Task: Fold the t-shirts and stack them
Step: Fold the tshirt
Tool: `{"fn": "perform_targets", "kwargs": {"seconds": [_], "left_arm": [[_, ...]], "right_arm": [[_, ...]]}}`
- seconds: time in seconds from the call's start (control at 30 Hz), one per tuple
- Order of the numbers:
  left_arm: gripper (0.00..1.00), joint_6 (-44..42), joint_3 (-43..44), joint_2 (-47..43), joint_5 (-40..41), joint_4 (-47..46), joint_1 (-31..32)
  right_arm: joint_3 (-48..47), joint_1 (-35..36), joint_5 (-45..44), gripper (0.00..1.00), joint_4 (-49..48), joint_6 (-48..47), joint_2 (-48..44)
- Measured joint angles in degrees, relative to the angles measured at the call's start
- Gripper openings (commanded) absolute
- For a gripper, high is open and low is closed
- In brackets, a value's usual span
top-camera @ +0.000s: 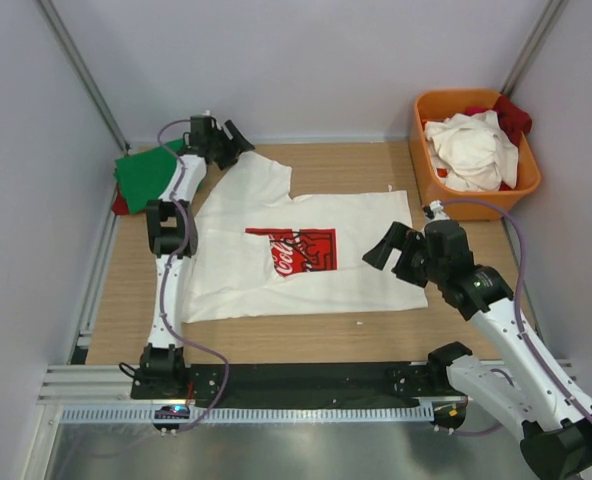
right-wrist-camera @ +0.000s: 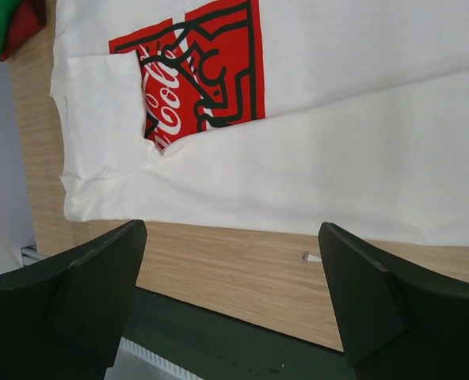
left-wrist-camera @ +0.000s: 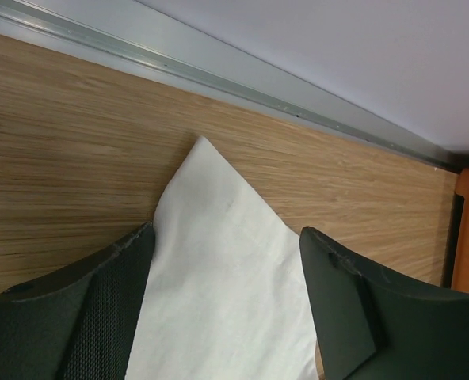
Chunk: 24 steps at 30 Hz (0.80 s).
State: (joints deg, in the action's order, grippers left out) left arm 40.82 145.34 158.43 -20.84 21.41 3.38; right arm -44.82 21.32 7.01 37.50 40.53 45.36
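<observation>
Currently the white Coca-Cola t-shirt (top-camera: 306,260) is spread at the middle of the table (top-camera: 306,335), one sleeve turned in, so folding is judged barely begun. A green t-shirt (top-camera: 146,175) is stacked at the far left corner; unfolded t-shirts (top-camera: 471,150) are heaped in the orange tub (top-camera: 526,180). Both tools are held released: the left gripper (top-camera: 238,140) astride the far sleeve, the right gripper (top-camera: 381,250) beside the right edge.
</observation>
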Motion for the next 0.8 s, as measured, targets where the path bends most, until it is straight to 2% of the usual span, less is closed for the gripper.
{"fn": "perform_targets", "kwargs": {"seconds": [0.13, 0.3, 0.4, 0.47, 0.53, 0.6, 0.8], "left_arm": [[0.66, 0.48, -0.02, 0.20, 0.24, 0.09, 0.98], [0.51, -0.81, -0.55, 0.20, 1.38, 0.31, 2.05], [0.38, -1.60, -0.79, 0.20, 1.92, 0.74, 2.38], [0.22, -2.19, -0.90, 0.24, 2.19, 1.18, 2.47], [0.14, -2.73, -1.03, 0.31, 2.58, 1.68, 2.49], [0.02, -3.04, -1.05, 0.52, 2.84, 1.70, 2.49], [0.00, -4.00, -1.05, 0.63, 2.97, 1.64, 2.49]], "right_arm": [[0.04, 0.00, -0.02, 0.97, -0.37, -0.22, 0.52], [0.17, 0.00, -0.44, 0.97, -0.66, -1.03, 0.85], [0.90, 0.02, -0.66, 0.97, -0.98, -1.31, 1.16], [1.49, 0.02, -0.72, 0.97, -1.14, -1.42, 1.55], [1.92, 0.04, -0.85, 0.97, -1.20, -1.44, 1.95], [2.14, 0.04, -1.11, 0.97, -1.29, -1.53, 2.27], [2.62, 0.04, -2.03, 0.97, -3.21, -2.43, 4.31]]}}
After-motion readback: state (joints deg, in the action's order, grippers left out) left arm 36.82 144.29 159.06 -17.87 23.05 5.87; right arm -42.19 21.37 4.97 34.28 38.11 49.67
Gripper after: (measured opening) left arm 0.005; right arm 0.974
